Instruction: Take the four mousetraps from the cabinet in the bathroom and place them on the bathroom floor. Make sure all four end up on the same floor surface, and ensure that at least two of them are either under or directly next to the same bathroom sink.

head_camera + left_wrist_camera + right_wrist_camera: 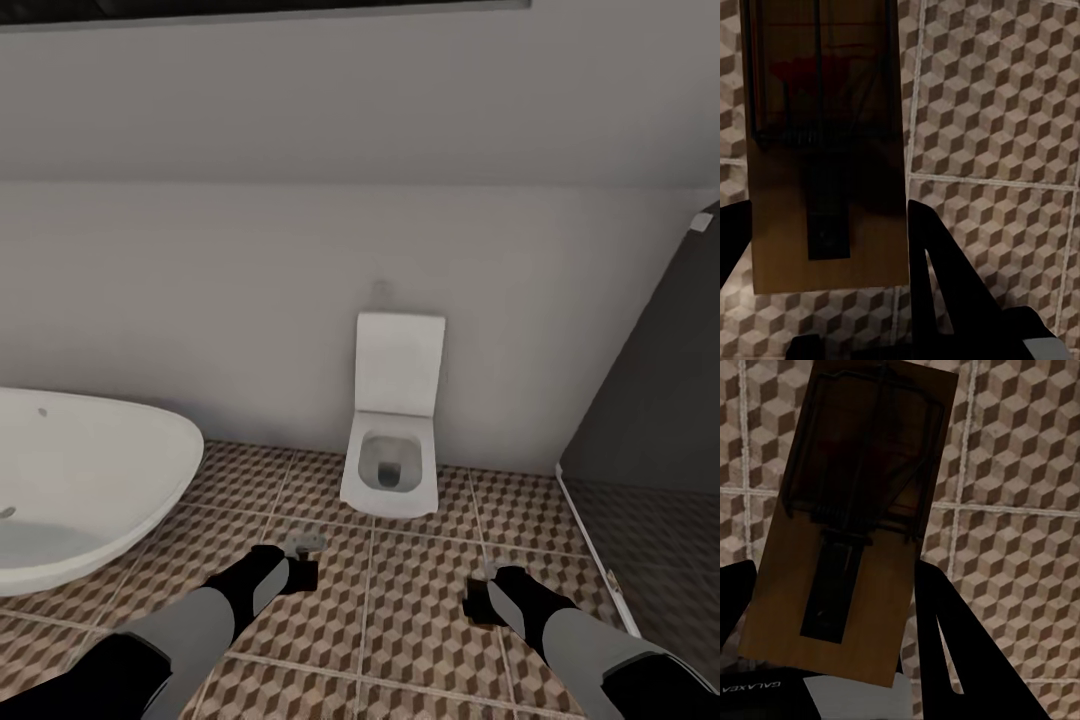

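The left claw (829,247) pinches one mousetrap (825,150) above the bathroom floor (420,600). The right claw (832,622) pinches another mousetrap (855,525).

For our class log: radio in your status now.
Left gripper shut on mousetrap. Right gripper likewise, second trap. Toilet ahead.

Both arms reach forward and down, forearms converging slightly toward the toilet (392,420), which stands ahead and between them. The left gripper (300,570) is clamped on a mousetrap (825,150) between its black fingers (937,262). The right gripper (480,600) likewise grips a second mousetrap (855,532), held slightly tilted.
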